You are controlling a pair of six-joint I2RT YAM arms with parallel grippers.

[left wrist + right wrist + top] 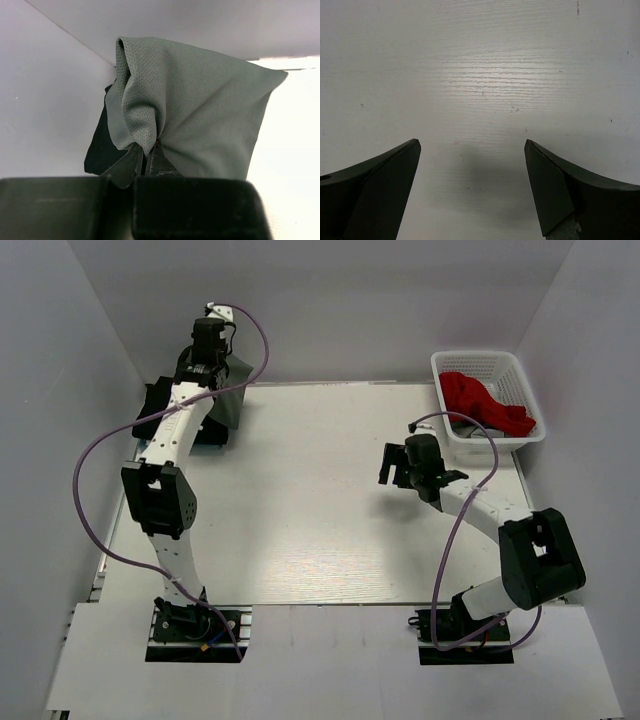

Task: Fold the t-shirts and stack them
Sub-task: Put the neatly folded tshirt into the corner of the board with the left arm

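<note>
1. One table (320,530) carries everything. The step in hand looks like bringing the dark grey t-shirt (200,110) to the far-left corner for stacking.
2. That dark grey t-shirt hangs above the far-left corner. It is gathered into soft folds at the pinch, and its fine mesh weave shows. The next move probably calls for a slow lowering, so that it settles flat rather than crumpled.
3. A black t-shirt (100,147) lies at the far-left corner, just behind the grey one. I cannot tell whether it is folded.
4. A red t-shirt (480,400) sits crumpled in the white basket (480,360) at the far-right corner, not yet folded.
5. The left gripper (147,162) is clamped on the grey cloth.
6. The right gripper (471,145) hovers over bare table right of centre, jaws spread wide and holding nothing.
</note>
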